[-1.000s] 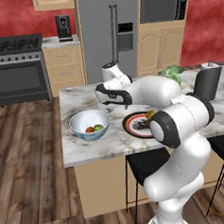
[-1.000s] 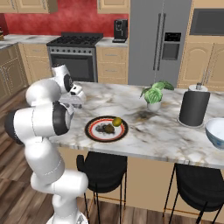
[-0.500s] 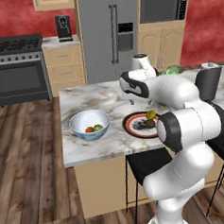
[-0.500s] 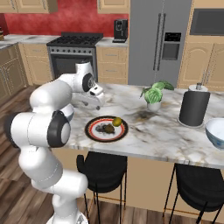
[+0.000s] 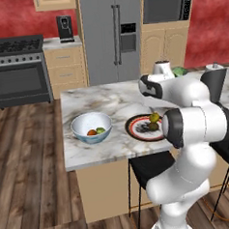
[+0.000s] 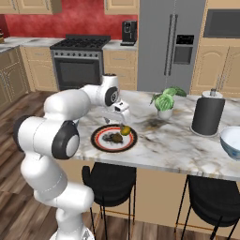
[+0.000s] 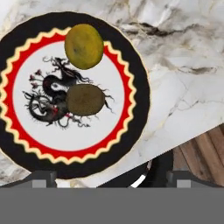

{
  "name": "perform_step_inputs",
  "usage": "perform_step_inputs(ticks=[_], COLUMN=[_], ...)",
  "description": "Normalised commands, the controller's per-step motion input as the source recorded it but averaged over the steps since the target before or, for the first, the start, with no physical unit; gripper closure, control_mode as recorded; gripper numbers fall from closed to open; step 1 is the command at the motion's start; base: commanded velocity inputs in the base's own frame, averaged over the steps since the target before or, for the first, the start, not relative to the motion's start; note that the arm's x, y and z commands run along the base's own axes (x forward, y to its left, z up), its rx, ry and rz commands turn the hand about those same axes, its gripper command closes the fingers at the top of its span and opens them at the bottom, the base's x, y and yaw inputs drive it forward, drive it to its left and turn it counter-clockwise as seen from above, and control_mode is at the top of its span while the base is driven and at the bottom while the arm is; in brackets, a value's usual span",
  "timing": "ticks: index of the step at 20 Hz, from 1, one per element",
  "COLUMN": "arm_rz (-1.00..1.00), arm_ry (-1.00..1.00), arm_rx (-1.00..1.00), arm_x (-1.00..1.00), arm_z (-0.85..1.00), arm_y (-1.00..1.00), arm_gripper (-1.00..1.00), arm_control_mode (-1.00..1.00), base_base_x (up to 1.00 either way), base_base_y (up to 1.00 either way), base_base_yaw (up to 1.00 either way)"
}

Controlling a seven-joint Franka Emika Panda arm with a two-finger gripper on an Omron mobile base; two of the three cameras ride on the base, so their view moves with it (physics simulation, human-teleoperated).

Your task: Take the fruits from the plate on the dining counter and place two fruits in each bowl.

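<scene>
While beneath open end effector (image 6: 120, 118): plate (image 7: 135, 94), two fruits (image 7: 84, 99).

right bowl (image 6: 231, 140) perhaps edge-cropped

My white jointed arm (image 6: 70, 105) rises from my base, bends at a dark-capped elbow and reaches forward, the forearm running level. My wrist turns the hand downward, so my dark two-finger gripper (image 6: 119, 123) points straight down. Its jaws stand wide apart, holding nothing, both small finger tips (image 7: 43, 178) bare.
</scene>
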Motion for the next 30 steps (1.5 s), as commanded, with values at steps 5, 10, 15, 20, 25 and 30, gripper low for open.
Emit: perform_step_inputs(ticks=[5, 10, 15, 20, 25, 30], arm_rz=[0.11, 0.25, 0.22, 0.16, 0.11, 0.10], arm_ry=[0.06, 0.00, 0.00, 0.00, 0.00, 0.00], arm_rx=[0.01, 0.01, 0.05, 0.02, 0.00, 0.00], arm_x=[0.16, 0.07, 0.00, 0.12, 0.26, 0.18], arm_z=[-0.19, -0.25, -0.22, -0.22, -0.34, -0.27], arm_y=[-0.11, 0.00, 0.17, 0.05, 0.00, 0.00], arm_gripper=[-1.00, -1.00, -1.00, -1.00, -1.00, -1.00], arm_control_mode=[-1.00, -1.00, -1.00, -1.00, -1.00, -1.00], base_base_x=[0.00, 0.00, 0.00, 0.00, 0.00, 0.00], base_base_y=[0.00, 0.00, 0.00, 0.00, 0.00, 0.00], base_base_yaw=[0.00, 0.00, 0.00, 0.00, 0.00, 0.00])
